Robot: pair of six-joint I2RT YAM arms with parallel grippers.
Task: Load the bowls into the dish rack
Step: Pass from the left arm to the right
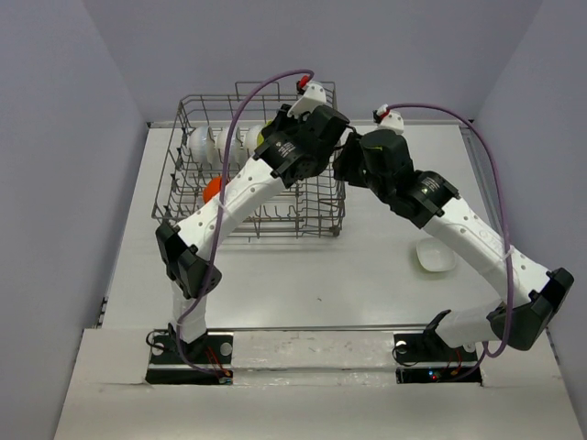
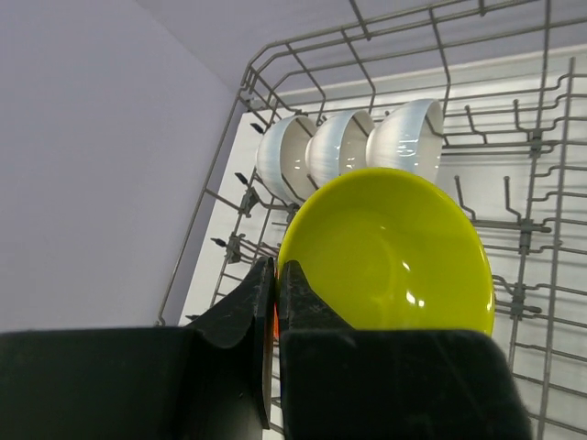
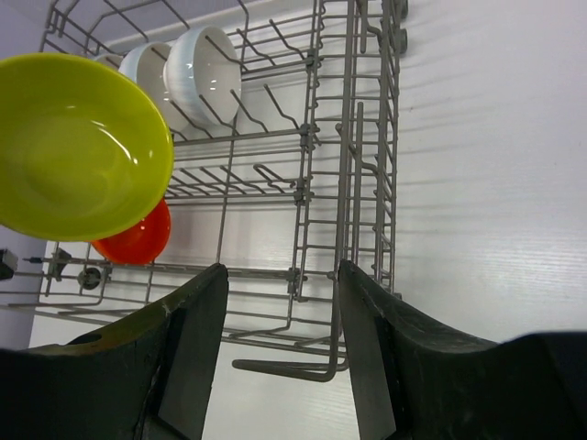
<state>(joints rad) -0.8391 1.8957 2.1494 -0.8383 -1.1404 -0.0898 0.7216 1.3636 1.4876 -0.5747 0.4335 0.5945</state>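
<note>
Over the white table [image 1: 303, 275] and dish rack [image 1: 183, 174], left pincer [image 2: 279, 268] pinches yellow bowl [image 2: 385, 247]; right pincer [image 3: 282, 270] spread.

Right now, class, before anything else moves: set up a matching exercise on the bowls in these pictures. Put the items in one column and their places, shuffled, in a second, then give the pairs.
Items
A yellow-green bowl
B orange bowl
C white bowls
D shallow white bowl

Places
1 on the table, outside the dish rack
2 in a row at the rack's far left
3 peeking out beneath the yellow-green bowl
4 held in the left pincer, above the rack

Pairs: A-4, B-3, C-2, D-1
</note>
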